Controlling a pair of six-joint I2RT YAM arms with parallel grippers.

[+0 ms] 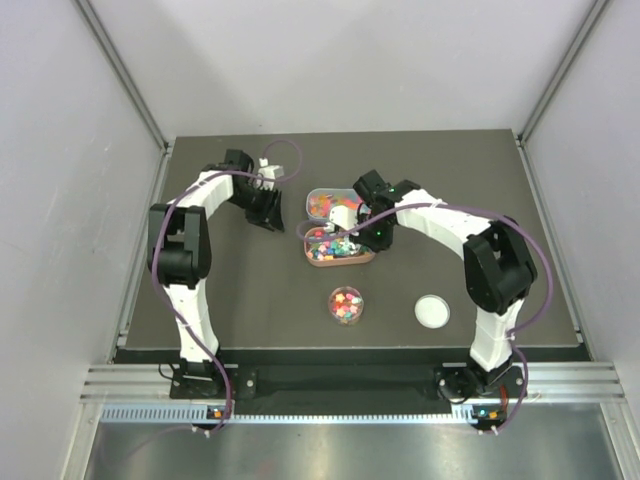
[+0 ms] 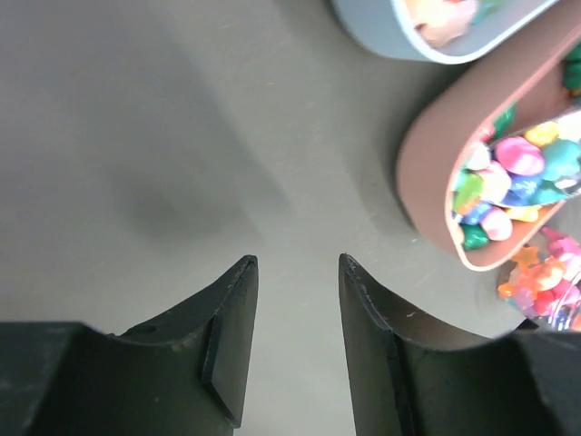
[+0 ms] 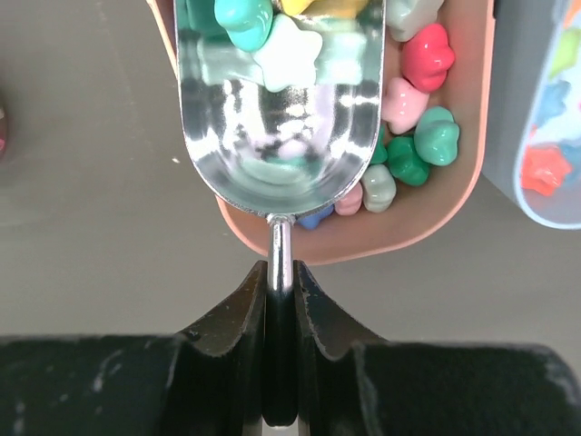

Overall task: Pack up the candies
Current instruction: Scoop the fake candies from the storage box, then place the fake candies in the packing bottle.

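Observation:
The candies [image 3: 419, 56] are small mixed-colour sweets heaped in a pinkish-brown tray [image 1: 338, 259]. My right gripper [image 3: 281, 266] is shut on the thin handle of a metal scoop [image 3: 281, 136], whose bowl lies over the tray's near end with a few candies at its far end. In the top view this gripper [image 1: 372, 238] is at the tray's right side. A small round clear jar [image 1: 346, 305] partly filled with candies stands nearer the arms. My left gripper [image 2: 298, 263] is open over bare table, left of the tray [image 2: 427, 173], with nothing between its fingers.
A grey tray [image 1: 328, 196] with more sweets sits just behind the pinkish-brown one. A white round lid [image 1: 432, 311] lies flat to the right of the jar. Grey walls enclose the dark table on three sides.

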